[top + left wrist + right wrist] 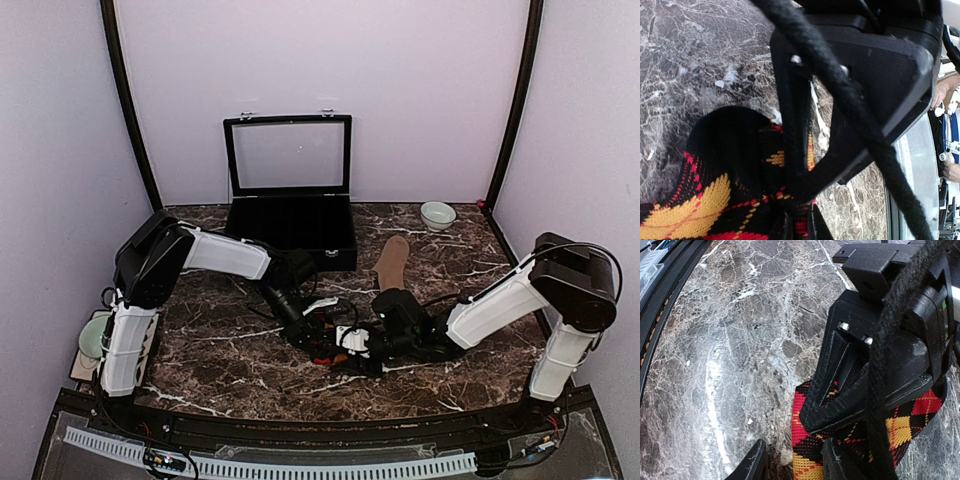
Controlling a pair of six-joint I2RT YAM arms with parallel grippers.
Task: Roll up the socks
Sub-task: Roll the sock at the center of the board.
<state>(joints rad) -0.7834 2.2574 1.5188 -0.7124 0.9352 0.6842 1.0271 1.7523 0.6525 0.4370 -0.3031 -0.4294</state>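
Two claws crowded one spot near the middle of the table (230, 372). The left gripper (799, 227) was pinched tight on the argyle sock (705, 200). The right gripper (795, 462) stood half wide with the sock's edge between its fingers, not clamped that we could see.

Risks we judged:
- The wrists sat almost touching and could knock.
- The right jaws could catch one layer or miss, leaving a slack roll.
- A left tug could drag the fabric away.
- The tan sock (392, 258) lay apart, farther and right, and could be left out.

Room: bare marble left and near. The near rail (670, 280) was close, with the open case (290, 248) far and the bowl (437, 214) far right.
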